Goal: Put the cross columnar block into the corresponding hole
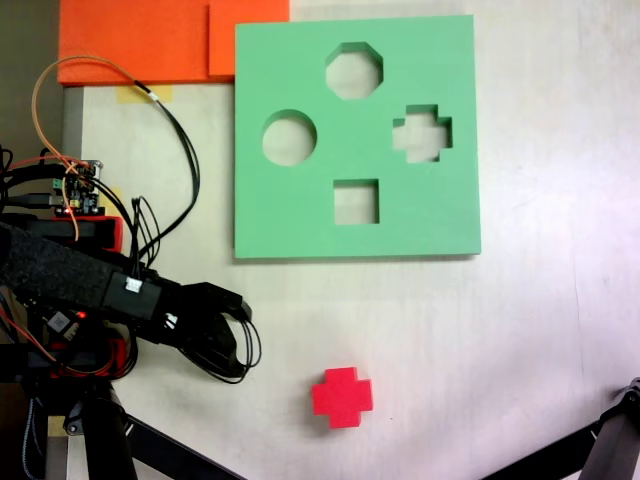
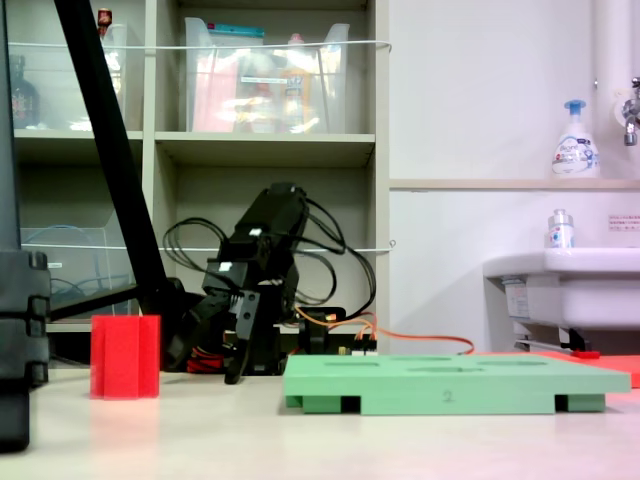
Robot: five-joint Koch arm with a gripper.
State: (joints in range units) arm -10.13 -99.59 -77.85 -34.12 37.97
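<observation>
**Red block lay on the table, away from the board**

The small red foam block with a plus-shaped section (image 1: 342, 397) stood on the white table (image 1: 560, 330), well apart from the green square foam board (image 1: 300, 225). The plus-shaped cutout (image 1: 422, 133) was empty. The black gripper (image 1: 237, 340) pointed down beside the block, not touching it; whether its jaws were apart I could not tell.
</observation>
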